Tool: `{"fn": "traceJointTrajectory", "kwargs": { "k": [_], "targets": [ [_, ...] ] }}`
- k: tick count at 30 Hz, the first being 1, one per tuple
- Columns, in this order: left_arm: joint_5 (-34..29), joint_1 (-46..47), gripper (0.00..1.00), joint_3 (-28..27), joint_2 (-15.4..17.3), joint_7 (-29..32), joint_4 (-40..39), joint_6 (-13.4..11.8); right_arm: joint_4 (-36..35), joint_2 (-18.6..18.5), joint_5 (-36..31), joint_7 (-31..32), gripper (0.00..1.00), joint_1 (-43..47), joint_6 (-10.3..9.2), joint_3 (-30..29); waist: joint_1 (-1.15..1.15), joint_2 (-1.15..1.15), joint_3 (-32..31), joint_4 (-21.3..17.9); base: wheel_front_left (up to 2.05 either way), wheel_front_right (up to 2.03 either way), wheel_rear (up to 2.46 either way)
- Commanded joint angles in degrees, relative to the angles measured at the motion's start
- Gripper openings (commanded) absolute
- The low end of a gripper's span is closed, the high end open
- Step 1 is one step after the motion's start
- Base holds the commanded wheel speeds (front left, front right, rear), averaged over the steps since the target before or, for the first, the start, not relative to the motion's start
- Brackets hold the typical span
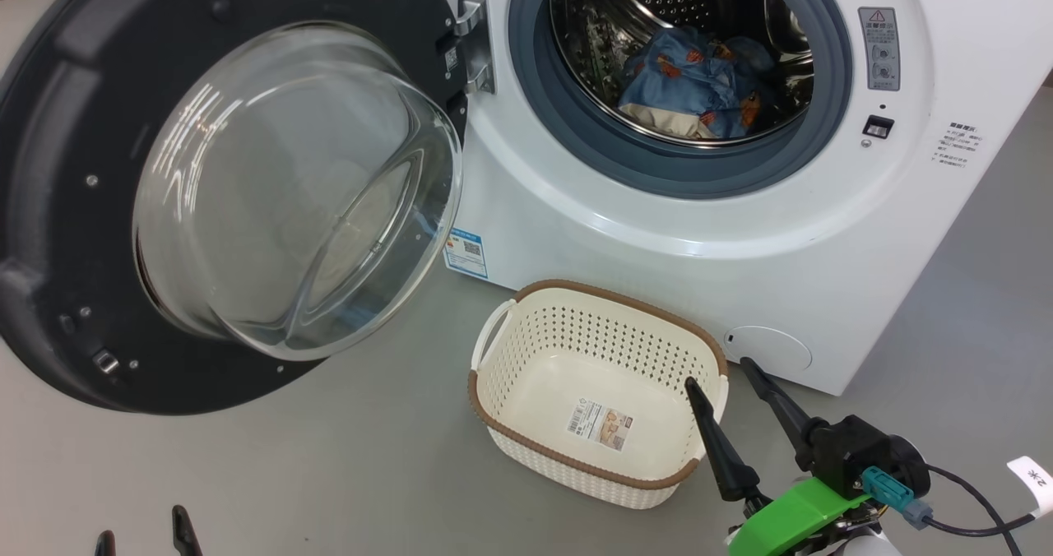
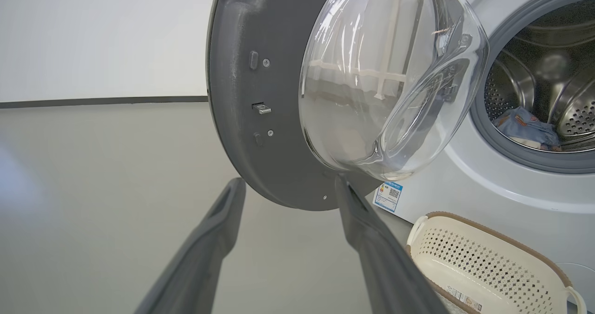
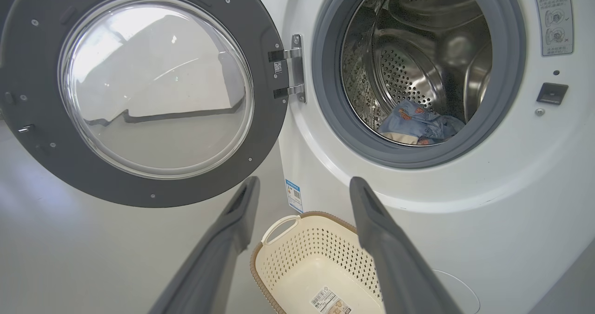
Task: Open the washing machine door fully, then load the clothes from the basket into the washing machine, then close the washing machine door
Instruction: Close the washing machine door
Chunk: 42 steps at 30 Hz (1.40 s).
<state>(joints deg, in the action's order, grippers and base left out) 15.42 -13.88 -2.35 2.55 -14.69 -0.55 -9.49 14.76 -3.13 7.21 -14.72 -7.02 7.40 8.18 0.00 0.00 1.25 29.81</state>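
Observation:
The washing machine (image 1: 740,235) stands with its door (image 1: 214,186) swung wide open to the left, the glass bowl facing me. The light blue clothes (image 1: 699,83) lie inside the steel drum, seen too in the right wrist view (image 3: 420,128) and the left wrist view (image 2: 525,128). The cream basket (image 1: 596,391) sits on the floor before the machine, holding just a paper label. My right gripper (image 1: 720,375) is open beside the basket's right rim. My left gripper (image 1: 144,531) is open at the lower left, below the door, with nothing between its fingers (image 2: 214,239).
Grey floor (image 1: 329,457) stretches left of and in front of the basket. A round service hatch (image 1: 769,349) sits low on the machine's front. A black cable (image 1: 971,498) with a white tag trails from my right wrist. A pale wall (image 2: 93,35) rises behind the door.

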Motion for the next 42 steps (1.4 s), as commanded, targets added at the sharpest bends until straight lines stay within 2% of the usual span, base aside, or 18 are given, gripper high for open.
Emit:
{"fn": "traceJointTrajectory", "kwargs": {
  "k": [1,5,6,7,8,17,22,26,33,38,42],
  "targets": [
    [0.0,0.8,1.00,-1.7,0.3,-0.3,-1.7,-0.6,-1.2,0.2,-0.1,-0.3,1.00,-1.8,0.09,1.1,0.00,0.00,-0.1,-0.1,0.00,0.00,0.00],
    [0.0,1.0,1.00,-1.6,0.3,-0.3,-1.6,-0.4,-1.3,0.2,-0.1,-0.3,1.00,-1.5,0.09,0.8,0.00,0.00,-0.2,-0.2,0.00,0.00,0.00],
    [0.0,1.1,0.47,-1.5,0.3,-0.3,-1.6,-0.2,-1.4,0.2,-0.1,-0.3,1.00,-1.3,0.09,0.6,0.00,0.00,-0.3,-0.3,0.00,0.00,0.00],
    [0.2,1.1,0.03,-1.4,0.3,-0.3,-1.6,0.0,-1.4,0.2,-0.1,-0.3,1.00,-1.3,0.09,0.5,0.00,0.00,-0.3,-0.3,0.00,0.00,0.00],
    [0.3,1.2,0.00,-1.4,0.3,-0.3,-1.6,0.1,-1.4,0.2,-0.1,-0.3,1.00,-1.2,0.09,0.4,0.00,0.00,-0.3,-0.3,0.00,0.00,0.00],
    [2.2,1.9,0.00,-3.3,0.3,-0.3,-1.9,1.7,-1.7,0.2,0.0,-0.3,1.00,-0.6,0.09,-0.1,0.00,0.00,-0.2,-0.3,0.00,0.00,0.00],
    [2.6,3.7,0.00,-7.4,0.3,-0.3,-2.2,4.1,-1.9,0.2,0.1,-0.3,1.00,-0.2,0.09,-0.6,0.00,0.00,-0.2,-0.5,0.00,0.00,0.00],
    [3.4,6.4,0.00,-12.2,0.6,-0.3,-1.7,6.9,-2.2,0.2,0.1,-0.3,1.00,0.1,0.09,-0.9,0.00,0.00,-0.2,-0.6,0.00,0.00,0.00],
    [5.9,13.6,0.00,-19.4,3.9,-0.3,1.0,12.2,-2.5,0.2,0.0,-0.3,1.00,0.4,0.09,-1.2,0.00,0.00,0.2,-0.7,0.00,0.00,0.00],
    [7.9,17.9,0.00,-21.7,6.3,-0.3,3.6,13.8,-2.7,0.2,0.1,-0.3,1.00,0.6,0.09,-1.5,0.00,0.00,0.5,-0.8,0.00,0.00,0.00],
    [12.5,22.7,0.00,-23.8,8.8,0.1,7.4,15.0,-3.0,0.2,-0.2,-0.3,1.00,1.2,0.09,-2.1,0.00,0.00,0.9,-0.9,0.00,0.00,0.00]
  ]
}}
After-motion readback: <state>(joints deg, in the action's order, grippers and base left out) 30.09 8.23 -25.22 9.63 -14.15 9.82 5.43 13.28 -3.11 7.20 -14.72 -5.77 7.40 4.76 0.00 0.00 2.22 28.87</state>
